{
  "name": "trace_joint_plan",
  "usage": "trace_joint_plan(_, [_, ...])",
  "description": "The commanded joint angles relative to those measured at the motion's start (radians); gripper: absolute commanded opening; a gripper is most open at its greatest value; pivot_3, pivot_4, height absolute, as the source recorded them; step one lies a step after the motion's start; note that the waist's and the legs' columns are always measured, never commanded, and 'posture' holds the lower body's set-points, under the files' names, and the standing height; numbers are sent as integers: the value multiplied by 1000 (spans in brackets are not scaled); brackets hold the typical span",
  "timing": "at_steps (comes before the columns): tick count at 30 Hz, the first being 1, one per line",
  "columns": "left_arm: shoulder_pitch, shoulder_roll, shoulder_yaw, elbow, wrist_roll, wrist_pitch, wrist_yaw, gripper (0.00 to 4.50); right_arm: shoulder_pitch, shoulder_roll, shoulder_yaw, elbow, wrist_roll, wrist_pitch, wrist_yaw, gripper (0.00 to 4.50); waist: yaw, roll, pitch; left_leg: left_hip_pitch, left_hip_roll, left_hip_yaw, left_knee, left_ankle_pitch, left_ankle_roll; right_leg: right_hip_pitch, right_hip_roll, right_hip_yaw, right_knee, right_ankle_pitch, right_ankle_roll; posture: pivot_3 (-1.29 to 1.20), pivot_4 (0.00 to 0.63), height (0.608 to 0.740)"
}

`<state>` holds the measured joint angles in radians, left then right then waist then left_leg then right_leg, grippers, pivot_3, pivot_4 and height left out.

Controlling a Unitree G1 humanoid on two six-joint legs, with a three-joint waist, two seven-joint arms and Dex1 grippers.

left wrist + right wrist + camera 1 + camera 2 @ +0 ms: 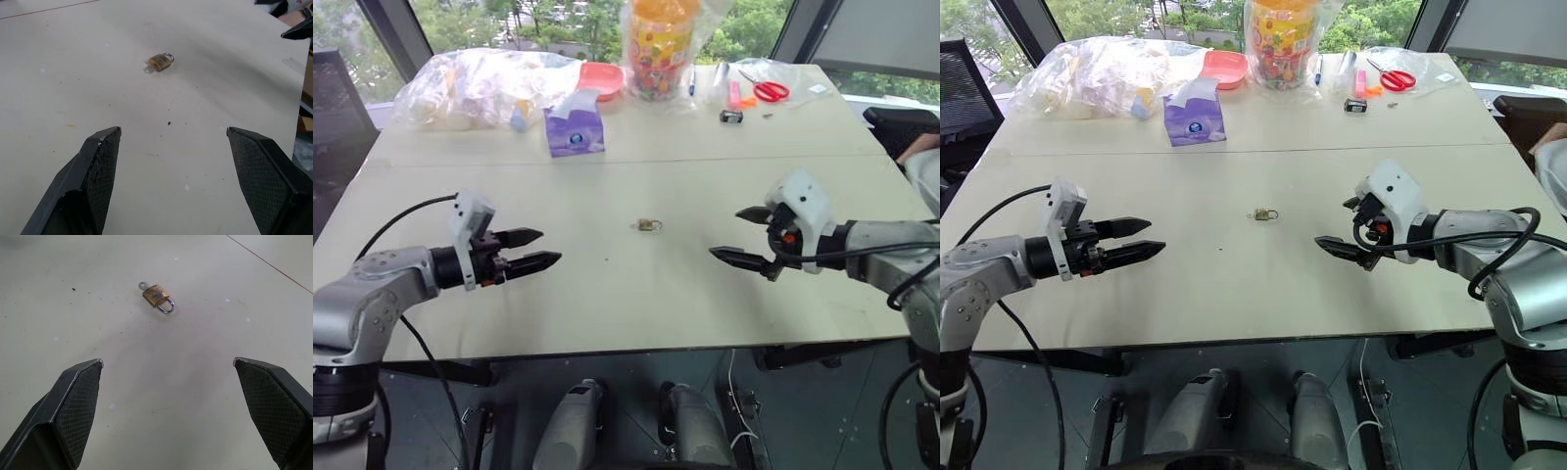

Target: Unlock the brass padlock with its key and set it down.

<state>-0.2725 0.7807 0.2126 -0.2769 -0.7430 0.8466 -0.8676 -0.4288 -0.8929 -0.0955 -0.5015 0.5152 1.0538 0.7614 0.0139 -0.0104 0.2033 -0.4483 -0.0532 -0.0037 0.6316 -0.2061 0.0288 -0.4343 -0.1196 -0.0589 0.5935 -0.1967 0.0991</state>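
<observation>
Pale tabletop carries the brass padlock near its middle, lying flat and alone, with a small silvery key at its body, on the end opposite the shackle. Left gripper and right gripper hover on either side of it, well apart from it, both with fingers spread and grasping nothing. Along the far edge stand a purple tissue pack, a jar of sweets and red scissors.

Brass padlock flat on table, beyond wide-spread right pincer
</observation>
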Motion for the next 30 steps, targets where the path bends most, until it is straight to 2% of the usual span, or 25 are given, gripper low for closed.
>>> trace_joint_plan(1, [-13,-5,17,-12,6,-23,19,3608,5,-2,-8,-21,1,-30,-7,4500,0,0,0,0,0,0,0,0,0,0,0,0,0,0,0,0,150,740])
trace_joint_plan(11, [-21,-20,2,-22,-10,-4,34,3608,6,-7,16,-16,-10,-61,-21,4500,0,0,0,0,0,0,1,1,1,0,1,0,1,0,0,0,150,740])
trace_joint_plan(16, [-69,-74,1,47,14,-24,82,3608,11,17,30,-27,-15,-67,-57,4500,3,0,0,1,0,0,2,1,1,2,1,0,2,0,0,0,150,740])
trace_joint_plan(21, [-53,-69,-1,9,2,-8,78,3608,-8,28,50,-10,-17,-74,-73,4500,-1,0,0,2,0,0,2,1,2,2,1,0,2,0,0,0,150,740])
trace_joint_plan(26, [-67,-33,-49,32,81,-53,63,3608,-75,42,108,91,-73,-137,-69,4500,-1,0,0,3,0,1,2,1,2,2,1,0,3,0,0,0,150,740])
trace_joint_plan(30, [-128,13,-90,77,112,-98,-31,3608,-206,98,231,242,-143,-211,-25,4500,-2,0,0,4,0,1,3,1,2,3,2,0,3,1,-1,0,150,740])
